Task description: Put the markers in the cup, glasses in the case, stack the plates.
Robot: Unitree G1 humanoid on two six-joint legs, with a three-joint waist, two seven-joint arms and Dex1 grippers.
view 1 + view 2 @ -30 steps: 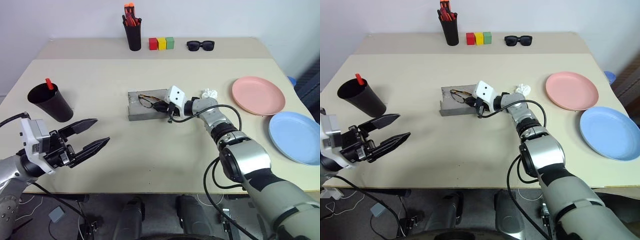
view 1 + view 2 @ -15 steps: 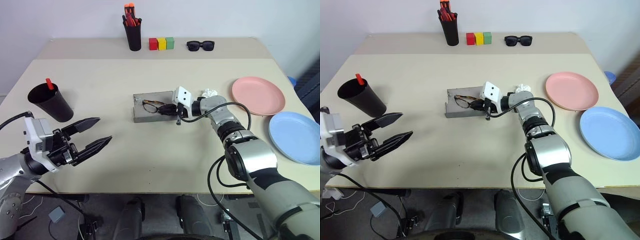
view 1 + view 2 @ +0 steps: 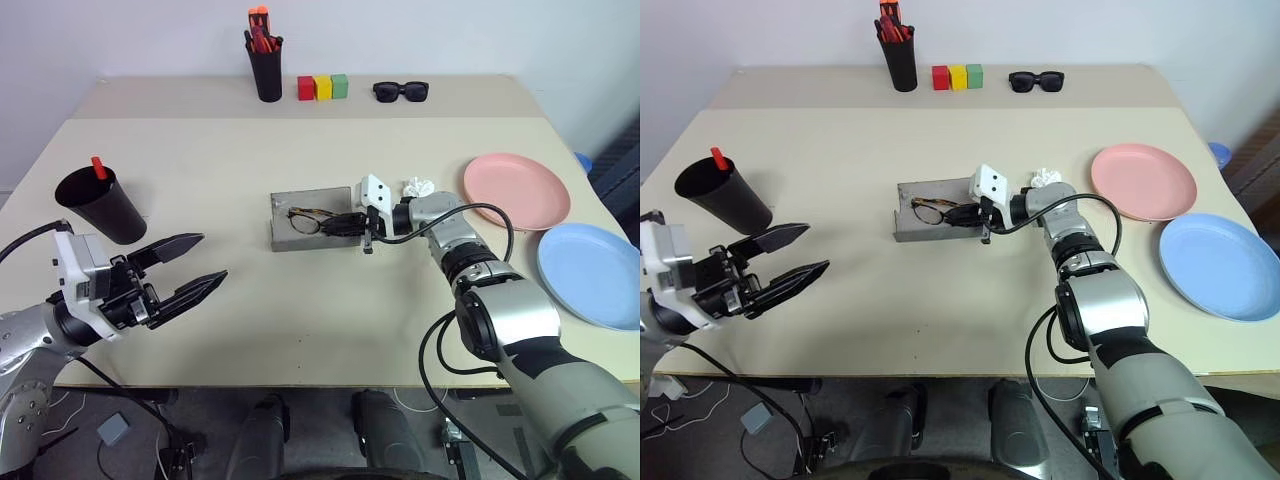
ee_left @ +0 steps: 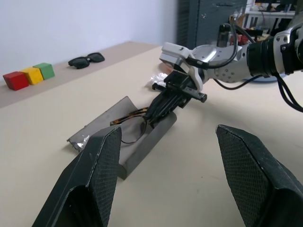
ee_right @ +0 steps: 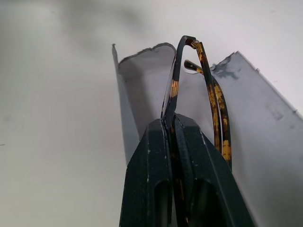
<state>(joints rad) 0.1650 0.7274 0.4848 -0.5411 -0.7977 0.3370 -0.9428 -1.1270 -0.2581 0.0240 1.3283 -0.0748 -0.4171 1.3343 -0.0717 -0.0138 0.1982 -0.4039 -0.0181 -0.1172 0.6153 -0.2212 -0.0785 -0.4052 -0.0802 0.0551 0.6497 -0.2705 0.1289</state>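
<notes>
At mid-table my right gripper point(image 3: 336, 225) is shut on the glasses point(image 3: 307, 219), pinching the front frame. It holds them low inside the open grey case point(image 3: 299, 242), with one lens toward the case's left end. My left gripper point(image 3: 212, 257) hovers open and holds nothing, near the front left of the table. Just behind it stands the black cup point(image 3: 101, 206), with a red marker point(image 3: 98, 167) sticking out of it. The pink plate point(image 3: 516, 190) and the blue plate point(image 3: 590, 275) lie side by side at the right, apart from each other.
Along the far edge stand a black pen holder point(image 3: 267, 72) with orange-capped pens, three coloured blocks point(image 3: 323, 87) and black sunglasses point(image 3: 401, 91). A crumpled white scrap point(image 3: 418, 186) lies beside my right wrist. The blue plate sits close to the table's right edge.
My right gripper has swung round and drawn to the right with the glasses. The case has slid to the right with them. The left gripper has stayed put.
</notes>
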